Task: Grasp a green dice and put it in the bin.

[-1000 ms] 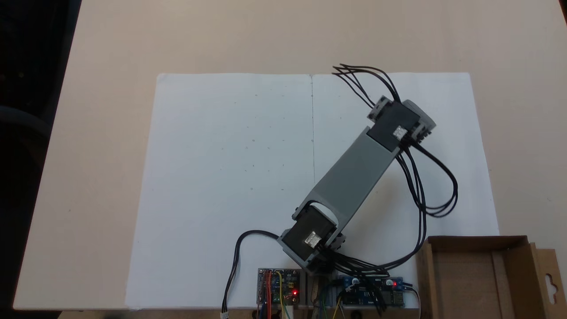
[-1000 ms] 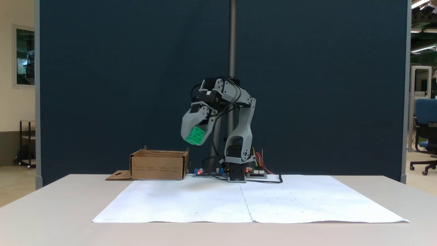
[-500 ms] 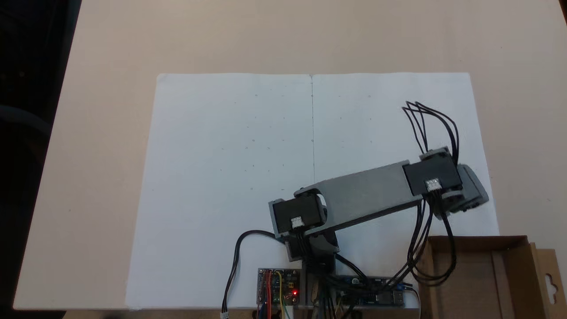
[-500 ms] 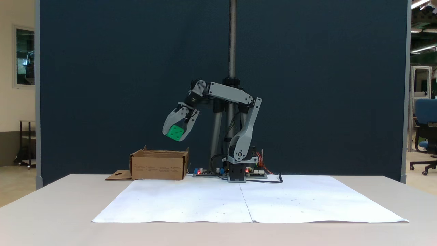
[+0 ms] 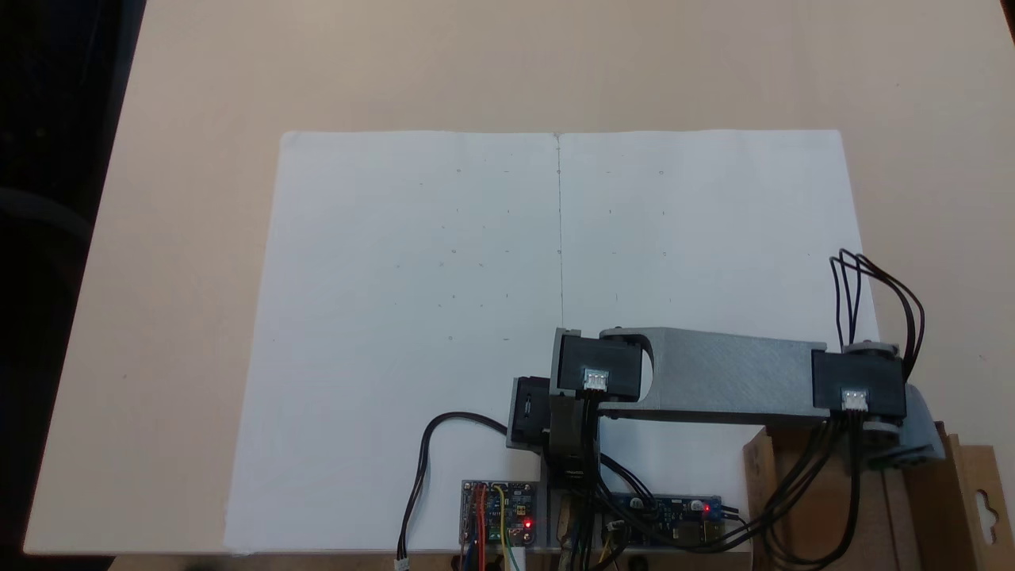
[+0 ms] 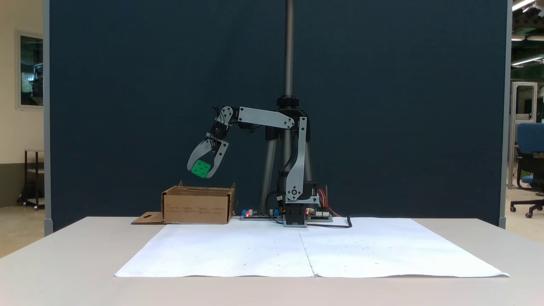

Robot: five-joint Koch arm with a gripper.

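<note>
In a fixed view the green dice hangs in the air, with my gripper shut on it. It hovers a short way above the open top of the bin, a brown cardboard box at the table's back left. Seen from above in a fixed view, my grey arm reaches right and its wrist covers the bin at the bottom right corner. The dice is hidden under the wrist there.
White paper sheets cover the table's middle. Circuit boards and cables sit by the arm's base. The bin's flap with a keyhole cutout lies at the far right. A dark blue partition stands behind the table.
The arm has swung toward the bin with the dice held in the gripper. It went from above the paper to above the box.
</note>
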